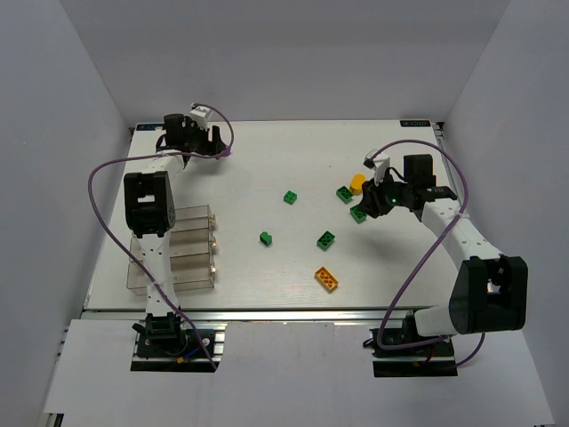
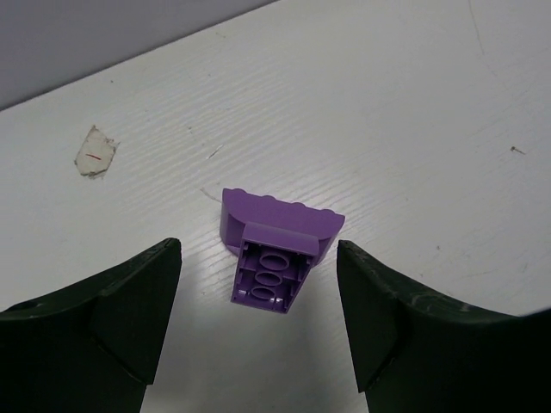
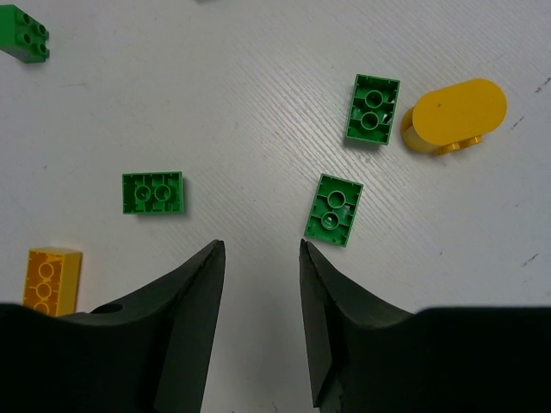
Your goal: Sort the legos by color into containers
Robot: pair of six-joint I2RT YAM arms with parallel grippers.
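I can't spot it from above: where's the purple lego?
Left wrist view: the purple lego lies on the table, untouched, within the open left gripper, at the far-left corner.

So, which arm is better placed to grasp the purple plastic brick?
Left: the left gripper, open, straddles the purple plastic brick; the right gripper hovers by green plastic bricks far off.

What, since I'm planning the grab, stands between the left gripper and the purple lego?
Nothing visible. The purple lego lies on the table between the open left gripper's fingers, touching neither.
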